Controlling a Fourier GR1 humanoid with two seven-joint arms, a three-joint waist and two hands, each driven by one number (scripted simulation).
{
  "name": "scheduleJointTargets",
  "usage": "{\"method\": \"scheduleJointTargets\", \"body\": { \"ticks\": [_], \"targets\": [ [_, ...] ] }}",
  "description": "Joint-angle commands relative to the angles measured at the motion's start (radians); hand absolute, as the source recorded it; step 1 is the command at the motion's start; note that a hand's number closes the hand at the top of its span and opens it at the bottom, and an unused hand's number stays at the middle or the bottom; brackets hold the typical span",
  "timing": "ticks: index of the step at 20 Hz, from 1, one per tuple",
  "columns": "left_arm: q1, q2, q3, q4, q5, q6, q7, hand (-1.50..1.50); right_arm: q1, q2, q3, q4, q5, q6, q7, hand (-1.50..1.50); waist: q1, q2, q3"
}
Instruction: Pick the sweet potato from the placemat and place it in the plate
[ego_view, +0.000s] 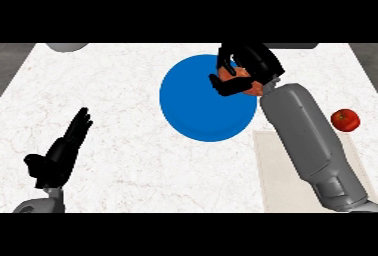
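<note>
My right hand (247, 62) hangs over the upper right part of the blue plate (196, 107), its fingers and thumb curled round the orange-brown sweet potato (253, 88), which shows plainly between the fingers and thumb. The beige placemat (284, 170) lies at the lower right, partly under my right forearm. My left hand (63, 150) rests open at the lower left, fingers straight and pointing up, well apart from the plate.
A red tomato (345, 120) sits at the placemat's upper right edge. A grey round object (66, 46) shows at the counter's far left edge. The white marble counter (111, 90) spreads between my left hand and the plate.
</note>
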Motion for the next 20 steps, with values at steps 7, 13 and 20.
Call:
{"method": "scheduleJointTargets", "body": {
  "ticks": [7, 13, 20],
  "targets": [
    [-0.027, 0.024, 0.043, 0.061, 0.019, -0.027, -0.033, 0.0, -0.113, 0.155, -0.078, 0.274, -0.023, -0.177, 0.121, -1.5, 0.006, 0.003, 0.0],
    [-0.05, -0.012, 0.01, 0.076, -0.019, 0.002, -0.037, 0.0, -0.134, 0.156, -0.147, 0.341, -0.143, -0.183, 0.089, -1.5, -0.001, 0.002, 0.0],
    [0.014, -0.025, -0.017, -0.024, -0.026, 0.009, 0.0, 0.0, -0.15, 0.083, -0.38, 0.379, -0.351, -0.142, -0.051, -1.5, 0.014, 0.007, 0.001]
  ]
}}
